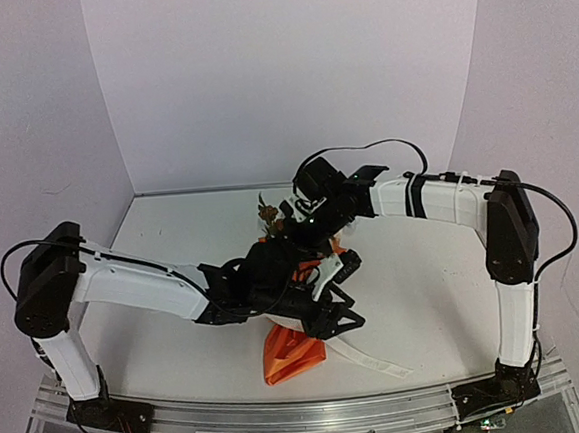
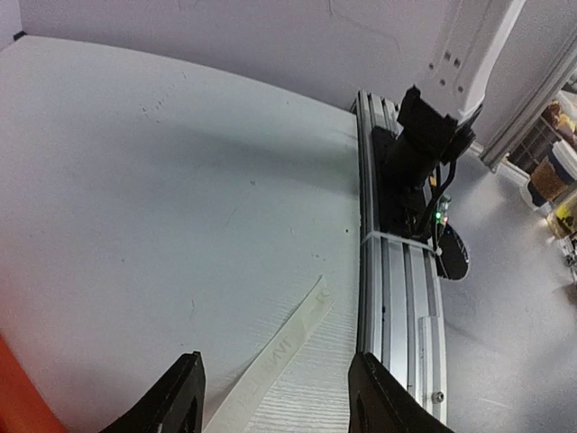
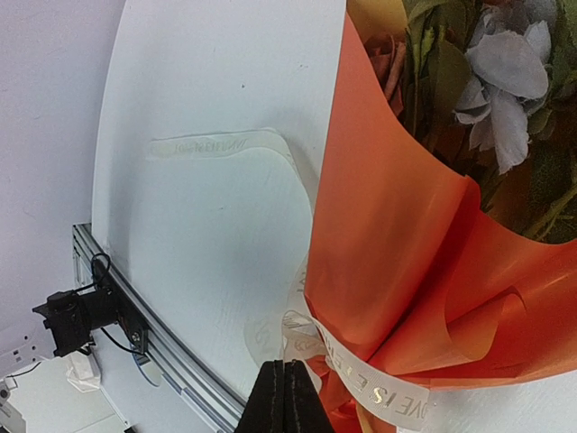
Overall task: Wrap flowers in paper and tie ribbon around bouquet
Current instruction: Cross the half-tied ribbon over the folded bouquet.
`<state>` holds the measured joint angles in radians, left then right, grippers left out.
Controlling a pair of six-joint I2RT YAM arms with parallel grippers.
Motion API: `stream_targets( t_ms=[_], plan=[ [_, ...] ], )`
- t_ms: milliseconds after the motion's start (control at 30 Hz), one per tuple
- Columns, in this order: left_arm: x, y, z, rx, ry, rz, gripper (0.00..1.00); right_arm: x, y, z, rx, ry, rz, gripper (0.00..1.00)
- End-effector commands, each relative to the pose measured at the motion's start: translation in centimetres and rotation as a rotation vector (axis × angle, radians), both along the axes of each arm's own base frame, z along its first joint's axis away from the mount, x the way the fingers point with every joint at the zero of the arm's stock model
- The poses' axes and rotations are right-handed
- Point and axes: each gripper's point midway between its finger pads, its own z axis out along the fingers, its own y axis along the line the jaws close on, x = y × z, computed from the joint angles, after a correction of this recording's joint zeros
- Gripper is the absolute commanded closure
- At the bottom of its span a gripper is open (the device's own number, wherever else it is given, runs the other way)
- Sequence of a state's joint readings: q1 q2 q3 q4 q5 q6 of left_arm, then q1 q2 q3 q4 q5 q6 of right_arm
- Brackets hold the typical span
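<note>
Left jaws are seen spread with nothing held, over a loose ribbon (image 2: pixel 279 352) end on the white surface (image 2: pixel 135 225). Right jaws are pressed together at the ribbon-wrapped waist of the bouquet (image 3: pixel 397 234); a pinch can't be confirmed. Bouquet is located mid-surface, backed by pale lilac walls (image 1: pixel 288 66).

We see white shells on the left arm (image 1: pixel 134 281) and right arm (image 1: pixel 448 196), with black joints (thin black cables (image 1: pixel 389 141) alongside). We spot a green light (image 2: pixel 439 216) at the black right base (image 2: pixel 424 149)

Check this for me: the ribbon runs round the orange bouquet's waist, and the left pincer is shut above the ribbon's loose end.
The left pincer is open, not shut, above the loose end of the ribbon; the left wrist view shows it. The rest holds.
</note>
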<state>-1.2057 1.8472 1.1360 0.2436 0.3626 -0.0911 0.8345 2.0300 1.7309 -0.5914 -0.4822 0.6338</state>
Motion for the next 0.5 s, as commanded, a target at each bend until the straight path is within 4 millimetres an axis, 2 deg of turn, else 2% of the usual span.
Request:
stream_targets(
  t_ms=[0, 100, 233, 333, 467],
  plan=[
    [3.3, 4.0, 10.5, -0.268, 0.028, 0.140, 0.45, 0.1, 0.0, 1.5, 0.016, -0.050, -0.001, 1.00],
    [6.4, 8.2, 10.4, -0.262, 0.051, 0.290, 0.50, 0.0, 0.1, 1.9, 0.017, -0.063, 0.001, 1.00],
    [10.0, 12.5, 6.7, -0.106, -0.006, 0.510, 0.53, -0.7, 0.6, 2.5, 0.027, -0.067, 0.007, 1.00],
    [11.4, 14.5, 4.9, -0.035, -0.024, 0.601, 0.51, -1.0, 0.9, 3.0, 0.033, -0.074, 0.004, 1.00],
    [12.7, 15.3, 3.0, 0.028, -0.039, 0.665, 0.49, -1.1, 1.0, 3.3, 0.041, -0.035, -0.049, 1.00]
  ],
)
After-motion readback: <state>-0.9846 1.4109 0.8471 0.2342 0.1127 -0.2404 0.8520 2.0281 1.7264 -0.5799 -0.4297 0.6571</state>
